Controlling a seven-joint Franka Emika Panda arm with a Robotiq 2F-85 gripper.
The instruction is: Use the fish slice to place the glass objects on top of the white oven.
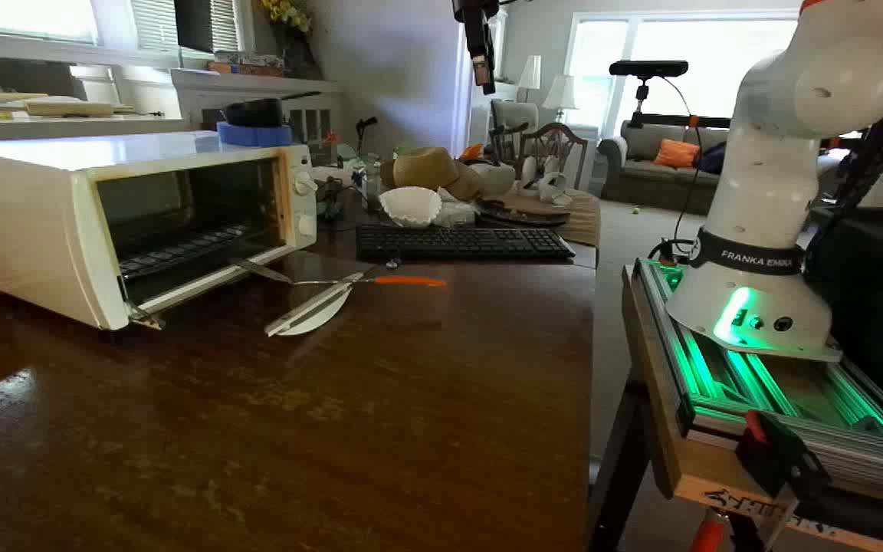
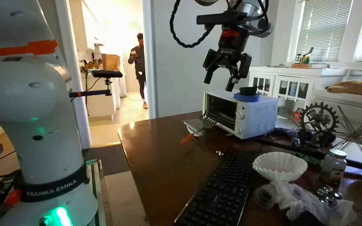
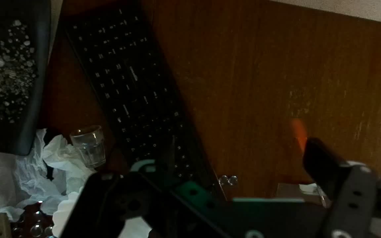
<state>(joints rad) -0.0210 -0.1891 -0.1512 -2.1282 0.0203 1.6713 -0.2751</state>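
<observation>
Dark wood table (image 1: 411,399) stretched beneath the gripper (image 2: 219,83), which hung high, spread wide and empty. In an exterior view, the slice (image 1: 386,280) lay below it to the left, handle pointing right, head toward the oven (image 1: 35,230).

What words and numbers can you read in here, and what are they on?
"FRANKA EMIKA": on the black band around the robot arm, in both exterior views.
Keyboard keys: too small and blurred.
Jar label: too small.
Marks on the gripper: too small.
Dark lettering on the wooden bench: blurred, partly covered.
No readable numbers.
</observation>
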